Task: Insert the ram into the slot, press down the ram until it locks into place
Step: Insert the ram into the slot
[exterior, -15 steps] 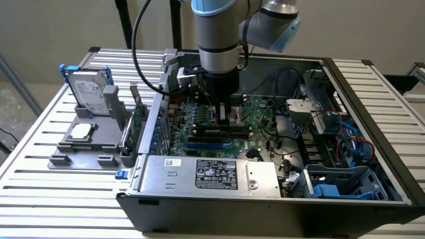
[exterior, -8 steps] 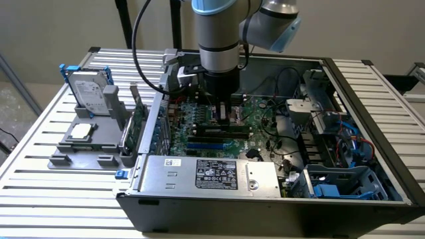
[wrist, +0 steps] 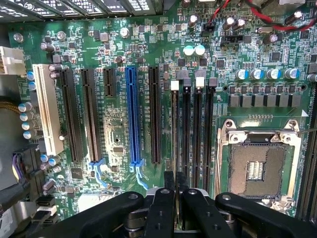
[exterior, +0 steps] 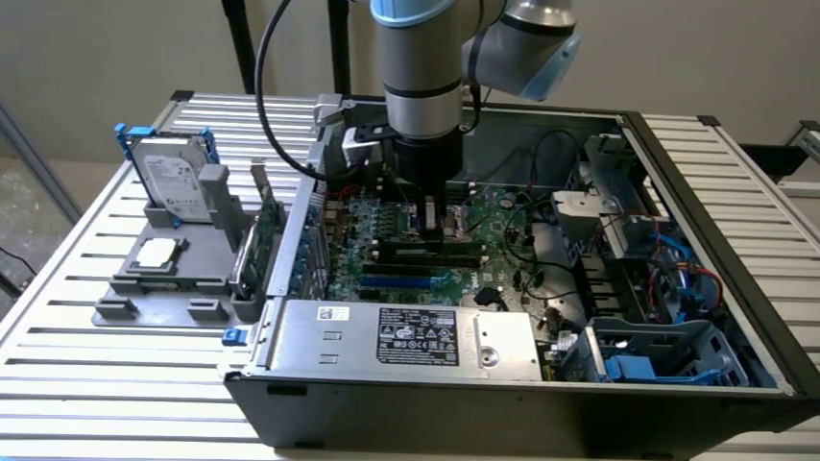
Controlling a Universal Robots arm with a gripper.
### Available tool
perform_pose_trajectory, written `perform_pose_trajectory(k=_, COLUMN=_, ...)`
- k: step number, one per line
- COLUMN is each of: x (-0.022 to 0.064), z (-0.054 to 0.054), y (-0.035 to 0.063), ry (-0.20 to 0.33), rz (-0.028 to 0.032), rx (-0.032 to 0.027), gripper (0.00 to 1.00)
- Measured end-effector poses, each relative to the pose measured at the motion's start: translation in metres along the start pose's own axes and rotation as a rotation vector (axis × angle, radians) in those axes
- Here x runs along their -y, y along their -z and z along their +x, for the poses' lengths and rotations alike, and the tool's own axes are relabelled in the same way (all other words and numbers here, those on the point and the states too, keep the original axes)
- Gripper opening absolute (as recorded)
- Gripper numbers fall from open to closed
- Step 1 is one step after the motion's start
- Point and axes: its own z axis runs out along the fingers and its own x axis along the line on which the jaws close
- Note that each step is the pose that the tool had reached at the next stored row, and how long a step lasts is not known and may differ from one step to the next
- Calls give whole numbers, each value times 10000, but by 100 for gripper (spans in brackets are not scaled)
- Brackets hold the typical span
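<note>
Jaws clenched on ram, held edge-on just above slot, centre of exterior view; not yet seated. Your risks: tilt or slight offset lands edge on neighbouring sockets; pressing then bends ram or leaves end clips unlatched.

Surface finishes inside the open case: the motherboard is glossy green lacquered board. Each memory slot is black moulded plastic with a slight sheen, and the blue socket is glossier plastic. The CPU socket frame is bright polished metal. The gripper is smooth matt black and clamps the ram, a dull dark edge. The power supply is dull grey sheet metal. The table has ribbed satin metal slats.
</note>
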Motion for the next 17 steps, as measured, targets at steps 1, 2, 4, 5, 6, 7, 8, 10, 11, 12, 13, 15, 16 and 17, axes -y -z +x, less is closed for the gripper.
perform_pose_trajectory(k=1, x=1, z=-3, y=2, ry=3, rz=-14, rx=-7, gripper=13)
perform_pose_trajectory(k=2, x=1, z=-6, y=4, ry=5, rz=-29, rx=-15, gripper=13)
perform_pose_trajectory(k=4, x=1, z=-11, y=7, ry=8, rz=-54, rx=-31, gripper=13)
perform_pose_trajectory(k=5, x=1, z=-14, y=9, ry=10, rz=-65, rx=-37, gripper=13)
perform_pose_trajectory(k=6, x=3, z=-17, y=9, ry=12, rz=-72, rx=-43, gripper=13)
perform_pose_trajectory(k=7, x=3, z=-19, y=9, ry=13, rz=-76, rx=-46, gripper=13)
perform_pose_trajectory(k=8, x=4, z=-19, y=9, ry=14, rz=-78, rx=-49, gripper=13)
perform_pose_trajectory(k=10, x=4, z=-20, y=9, ry=13, rz=-79, rx=-50, gripper=13)
perform_pose_trajectory(k=11, x=4, z=-21, y=8, ry=13, rz=-79, rx=-51, gripper=13)
perform_pose_trajectory(k=12, x=4, z=-21, y=8, ry=14, rz=-80, rx=-52, gripper=13)
perform_pose_trajectory(k=13, x=4, z=-21, y=5, ry=14, rz=-80, rx=-52, gripper=13)
perform_pose_trajectory(k=15, x=3, z=-22, y=-2, ry=14, rz=-78, rx=-49, gripper=13)
perform_pose_trajectory(k=16, x=3, z=-22, y=-6, ry=16, rz=-79, rx=-50, gripper=13)
perform_pose_trajectory(k=17, x=5, z=-22, y=-9, ry=18, rz=-80, rx=-51, gripper=13)
